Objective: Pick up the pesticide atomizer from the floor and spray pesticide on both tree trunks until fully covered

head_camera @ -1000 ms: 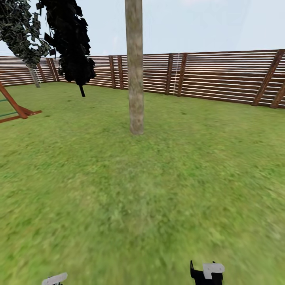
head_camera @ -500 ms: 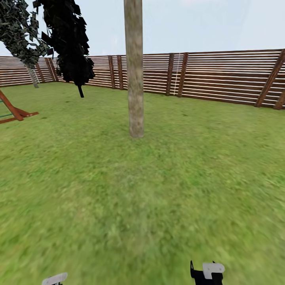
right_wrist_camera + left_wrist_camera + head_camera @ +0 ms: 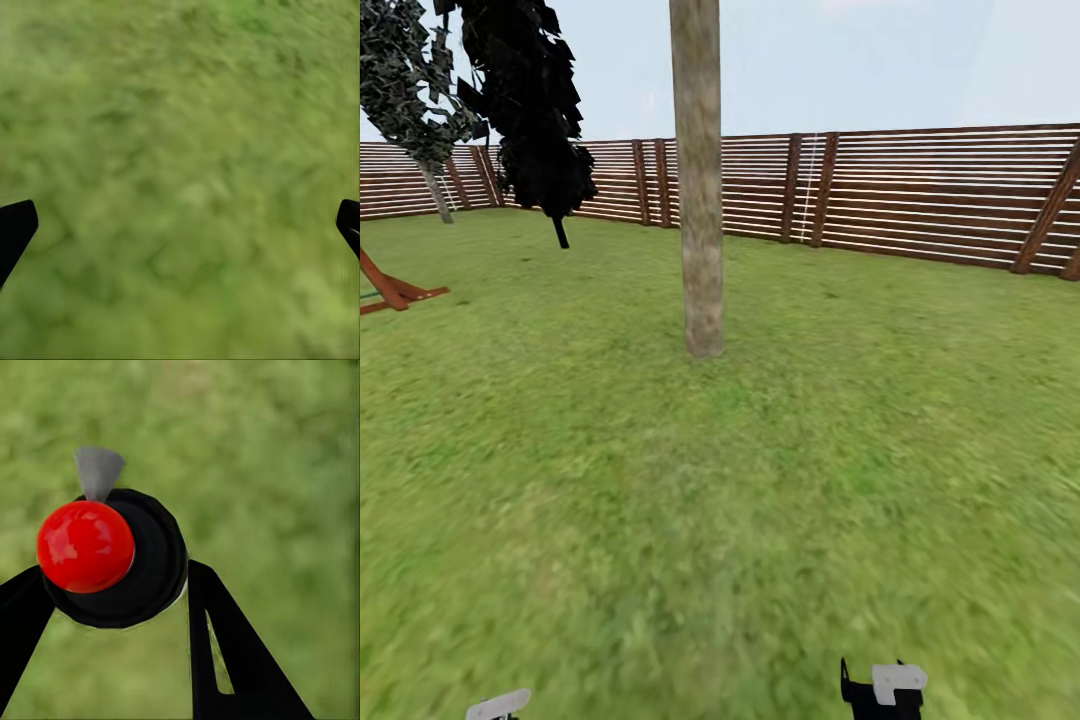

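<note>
over the last second the whole head view has shifted a little: the trunk (image 3: 700, 180) stands slightly larger and its foot sits lower in the picture, the red frame (image 3: 390, 288) at the far left has slid toward the edge, and the fence (image 3: 920, 200) posts have drifted right. that is the camera and base rolling forward, not the things moving, so the robot is closing on the first tree across the grass (image 3: 760, 500). the atomizer (image 3: 112, 555) is already in hand: in the left wrist view the left gripper (image 3: 112, 585) is clamped on it, black fingers (image 3: 225, 652) hugging the dark round body on both sides, with the red knob up and the grey nozzle pointing out over the lawn. the right gripper (image 3: 180, 225) hangs wide apart with nothing between its tips, only grass below. no pale specks show on the trunk, so i judge spraying has not begun; the trunk is still well apart from the arms, and more approach seems needed before the left arm lifts and aims.
</note>
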You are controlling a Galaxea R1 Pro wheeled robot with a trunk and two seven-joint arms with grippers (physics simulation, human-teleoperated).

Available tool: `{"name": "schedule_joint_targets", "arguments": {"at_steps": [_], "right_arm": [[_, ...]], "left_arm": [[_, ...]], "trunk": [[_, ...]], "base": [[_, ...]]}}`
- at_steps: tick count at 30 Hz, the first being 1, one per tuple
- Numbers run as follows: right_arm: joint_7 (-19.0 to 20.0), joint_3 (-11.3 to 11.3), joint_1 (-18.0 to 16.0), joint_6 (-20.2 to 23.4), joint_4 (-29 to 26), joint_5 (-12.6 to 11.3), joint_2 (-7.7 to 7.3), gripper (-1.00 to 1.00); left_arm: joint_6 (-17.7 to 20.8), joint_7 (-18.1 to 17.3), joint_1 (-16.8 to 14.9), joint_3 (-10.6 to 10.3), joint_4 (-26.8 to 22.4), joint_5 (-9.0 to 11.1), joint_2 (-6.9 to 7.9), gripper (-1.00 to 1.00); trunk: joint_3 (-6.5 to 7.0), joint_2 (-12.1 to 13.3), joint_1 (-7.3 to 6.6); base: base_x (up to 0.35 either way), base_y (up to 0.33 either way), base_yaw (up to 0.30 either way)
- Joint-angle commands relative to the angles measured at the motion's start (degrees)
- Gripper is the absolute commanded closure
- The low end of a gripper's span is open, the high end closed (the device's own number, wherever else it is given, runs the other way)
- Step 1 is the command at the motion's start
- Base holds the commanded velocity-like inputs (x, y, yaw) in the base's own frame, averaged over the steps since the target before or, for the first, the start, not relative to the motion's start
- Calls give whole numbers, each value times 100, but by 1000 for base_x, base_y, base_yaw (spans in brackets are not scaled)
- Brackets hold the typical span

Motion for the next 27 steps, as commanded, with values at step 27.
{"name": "schedule_joint_targets", "arguments": {"at_steps": [27], "right_arm": [[-6,50,-3,-16,1,-45,4,-100]], "left_arm": [[-11,38,3,-48,-2,14,1,100]], "trunk": [[-5,-2,3]], "base": [[338,0,0]]}}
